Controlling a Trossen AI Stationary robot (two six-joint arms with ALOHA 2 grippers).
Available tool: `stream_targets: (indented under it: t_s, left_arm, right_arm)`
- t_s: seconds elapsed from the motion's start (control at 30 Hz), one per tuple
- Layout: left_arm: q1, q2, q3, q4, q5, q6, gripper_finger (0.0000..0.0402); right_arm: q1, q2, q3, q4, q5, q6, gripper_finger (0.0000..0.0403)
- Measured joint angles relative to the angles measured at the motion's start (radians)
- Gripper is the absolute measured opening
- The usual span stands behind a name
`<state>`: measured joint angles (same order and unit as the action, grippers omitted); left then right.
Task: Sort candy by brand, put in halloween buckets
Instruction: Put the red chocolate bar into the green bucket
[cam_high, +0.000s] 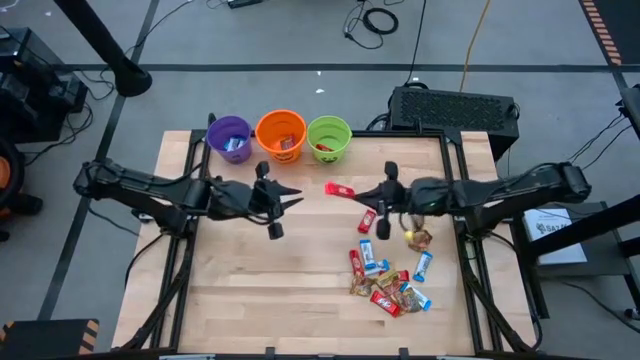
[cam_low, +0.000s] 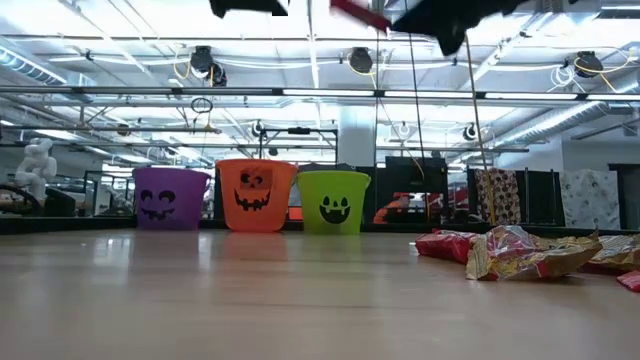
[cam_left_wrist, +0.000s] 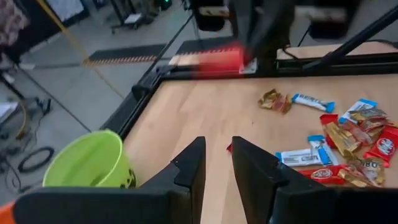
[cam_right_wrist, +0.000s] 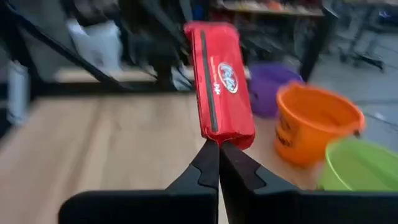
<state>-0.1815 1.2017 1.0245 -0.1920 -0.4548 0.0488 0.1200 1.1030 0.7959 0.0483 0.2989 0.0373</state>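
From the high view, I am seeing the right gripper (cam_high: 362, 192) pinching one end of a red candy bar (cam_high: 339, 189) above the table (cam_high: 300, 300), between the lime green bucket (cam_high: 329, 139) and the loose candy pile (cam_high: 390, 275). The left gripper (cam_high: 290, 200) is hovering over bare wood below the buckets, its fingers a little apart and holding nothing. I am counting three buckets in a row at the table's far edge: purple bucket (cam_high: 230, 137), orange bucket (cam_high: 281, 134) and the lime green one, each with wrappers inside. The pile holds roughly a dozen bars; I cannot count them exactly.

In the low view, the three buckets are standing upright side by side, faces toward the camera, with candy lying at the right.

In the left wrist view, the left fingers (cam_left_wrist: 189, 171) are showing a narrow gap with nothing between them.

In the right wrist view, the right fingers (cam_right_wrist: 205, 168) are pressing together on the red bar's lower edge, the bar standing upright above them.
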Motion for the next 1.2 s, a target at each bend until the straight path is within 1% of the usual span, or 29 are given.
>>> stream_targets:
  t_s: [0.1, 0.23, 0.4, 0.53, 0.6, 0.7, 0.87, 0.97, 1.07, 1.2]
  left_arm:
    - [-0.030, 0.002, 0.000, 0.054, -0.012, 0.068, 0.0086]
    - [-0.069, 0.028, 0.000, 0.142, -0.025, 0.147, 0.0086]
    - [-0.125, 0.098, 0.000, 0.250, -0.025, 0.344, 0.0086]
    - [-0.154, 0.176, 0.000, 0.372, -0.033, 0.519, 0.0098]
    - [-0.165, 0.209, 0.000, 0.442, -0.070, 0.595, 0.0116]
    - [-0.169, 0.249, 0.000, 0.487, -0.114, 0.680, 0.0155]
    - [-0.141, 0.307, 0.000, 0.504, -0.115, 0.726, 0.0222]
    - [-0.115, 0.339, -0.001, 0.510, -0.106, 0.744, 0.0249]
    - [-0.102, 0.347, -0.001, 0.533, -0.099, 0.757, 0.0257]
    - [-0.098, 0.348, -0.001, 0.523, -0.049, 0.773, 0.0247]
  right_arm:
    - [-0.027, -0.049, 0.000, 0.006, -0.121, -0.021, 0.0000]
    - [-0.050, -0.079, -0.014, 0.001, -0.282, -0.023, 0.0000]
    - [-0.061, -0.067, -0.019, -0.006, -0.380, -0.015, 0.0000]
    - [-0.067, -0.044, -0.019, -0.010, -0.404, 0.013, 0.0000]
    - [-0.069, -0.030, -0.019, -0.023, -0.406, 0.028, 0.0000]
    - [-0.074, -0.012, -0.019, -0.020, -0.406, 0.031, 0.0000]
    - [-0.076, 0.020, -0.019, -0.020, -0.406, 0.049, 0.0000]
    - [-0.076, 0.036, -0.019, -0.016, -0.406, 0.060, 0.0000]
    - [-0.076, 0.049, -0.019, -0.018, -0.406, 0.071, 0.0000]
    - [-0.076, 0.055, -0.019, -0.026, -0.405, 0.075, 0.0000]
